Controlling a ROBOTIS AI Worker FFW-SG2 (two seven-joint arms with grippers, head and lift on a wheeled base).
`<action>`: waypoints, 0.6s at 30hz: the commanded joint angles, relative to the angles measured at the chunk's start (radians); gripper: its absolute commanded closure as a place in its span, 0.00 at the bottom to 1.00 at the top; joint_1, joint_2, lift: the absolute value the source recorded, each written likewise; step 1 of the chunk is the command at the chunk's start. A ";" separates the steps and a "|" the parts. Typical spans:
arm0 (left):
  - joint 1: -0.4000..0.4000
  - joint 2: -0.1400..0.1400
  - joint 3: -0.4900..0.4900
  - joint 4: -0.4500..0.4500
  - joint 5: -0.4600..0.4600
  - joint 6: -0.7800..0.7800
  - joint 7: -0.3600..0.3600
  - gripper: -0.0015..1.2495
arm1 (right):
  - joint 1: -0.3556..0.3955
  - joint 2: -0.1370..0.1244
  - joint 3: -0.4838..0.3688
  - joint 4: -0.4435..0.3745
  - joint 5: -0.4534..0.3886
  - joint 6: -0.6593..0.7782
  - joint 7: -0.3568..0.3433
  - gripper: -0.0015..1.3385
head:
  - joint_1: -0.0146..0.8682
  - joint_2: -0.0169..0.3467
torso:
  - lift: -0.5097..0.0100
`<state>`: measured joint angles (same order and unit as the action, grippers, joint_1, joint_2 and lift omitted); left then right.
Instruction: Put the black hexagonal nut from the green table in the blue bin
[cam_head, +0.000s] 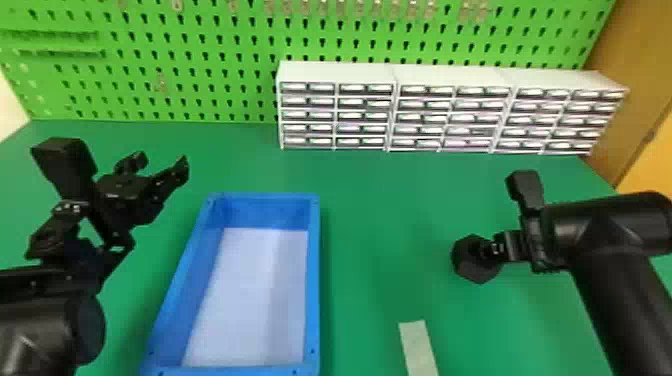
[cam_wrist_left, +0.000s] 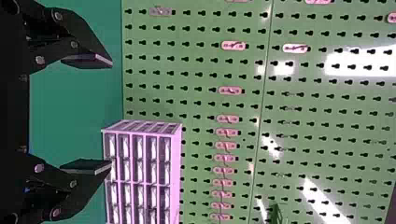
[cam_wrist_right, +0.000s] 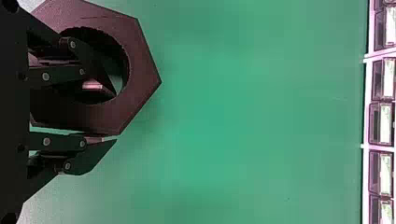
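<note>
One finger of the right gripper (cam_wrist_right: 114, 117) sits inside the hole of the black hexagonal nut (cam_head: 475, 270), the other outside, pinching its rim; whether it is clear of the green desk (cam_head: 380, 210), I cannot tell. The grasp looks made, so carrying comes next: towards nine o'clock, over the wall of the blue rectangular bin (cam_head: 314, 260), then release. The left gripper (cam_wrist_left: 112, 113) waits wide apart at the bin's eleven o'clock. Pale tape (cam_head: 419, 345) lies at the nut's seven, white drawer cabinets (cam_head: 340, 74) at twelve, green pegboard (cam_head: 205, 50) behind.
</note>
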<state>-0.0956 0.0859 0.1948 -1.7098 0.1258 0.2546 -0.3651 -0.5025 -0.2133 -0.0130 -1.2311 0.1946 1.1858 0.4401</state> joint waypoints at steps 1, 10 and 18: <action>-0.001 0.000 0.000 -0.001 0.000 0.000 0.000 0.39 | -0.001 0.000 0.001 -0.002 0.000 0.000 0.000 0.69 | 0.80 0.07 | 0.79; -0.001 0.000 0.002 -0.001 0.000 0.000 0.000 0.39 | -0.001 -0.001 0.001 -0.008 0.000 -0.005 0.000 0.69 | 0.80 0.07 | 0.79; 0.002 0.000 0.003 -0.001 0.000 0.000 0.000 0.39 | 0.007 -0.001 -0.002 -0.031 0.009 -0.020 0.000 0.69 | 0.80 0.07 | 0.79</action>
<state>-0.0953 0.0859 0.1965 -1.7100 0.1258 0.2546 -0.3651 -0.4986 -0.2148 -0.0132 -1.2512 0.1989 1.1729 0.4401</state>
